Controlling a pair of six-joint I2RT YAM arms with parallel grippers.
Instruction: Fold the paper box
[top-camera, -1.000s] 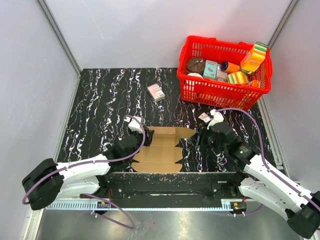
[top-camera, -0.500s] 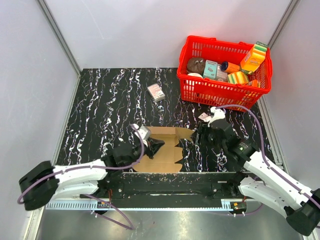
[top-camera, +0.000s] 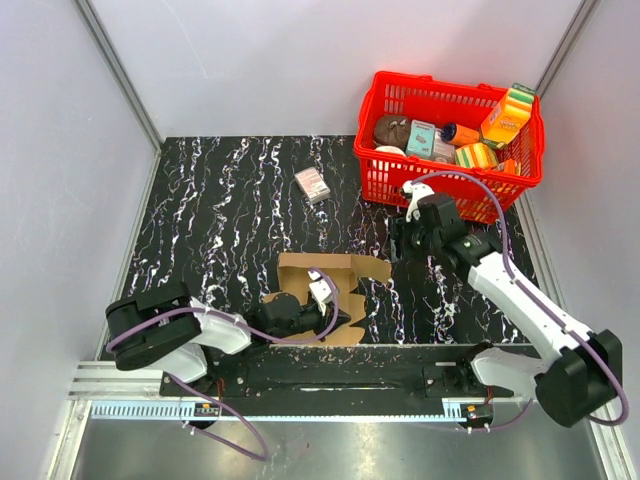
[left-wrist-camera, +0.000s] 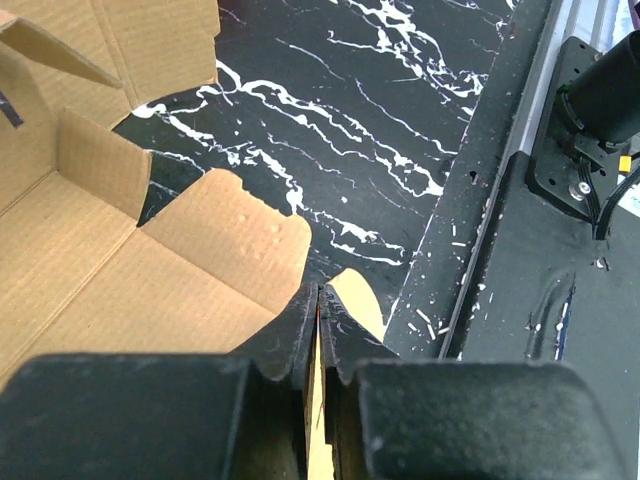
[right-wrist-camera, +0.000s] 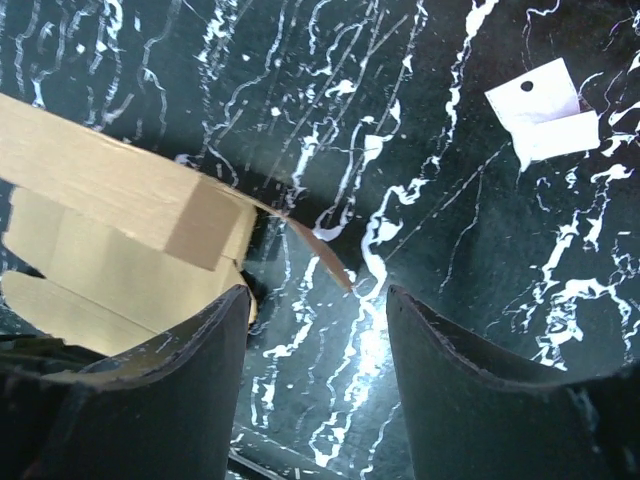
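Note:
The paper box (top-camera: 318, 277) is a flat brown die-cut sheet lying near the table's front edge, with its far part and right flap bent up. My left gripper (top-camera: 338, 320) reaches in low from the left and is shut, empty, over the sheet's near part. In the left wrist view the cardboard lies beneath the closed, empty fingers (left-wrist-camera: 318, 305), and the creased panels (left-wrist-camera: 120, 270) spread out to the left. My right gripper (top-camera: 399, 247) hovers open and empty just right of the box. In the right wrist view (right-wrist-camera: 318, 300) the raised right flap (right-wrist-camera: 120, 205) lies ahead and to the left.
A red basket (top-camera: 430, 186) full of colourful packs stands at the back right, close behind my right arm. A small white-and-pink carton (top-camera: 313, 184) lies behind the box. A white paper tag (right-wrist-camera: 545, 110) lies on the marbled table. The black base rail (left-wrist-camera: 500, 200) runs along the near edge.
My left arm has swung right along the near edge and come down, shut and empty, over the sheet's near part. The box's far part has lifted. My right gripper has pulled back towards the basket.

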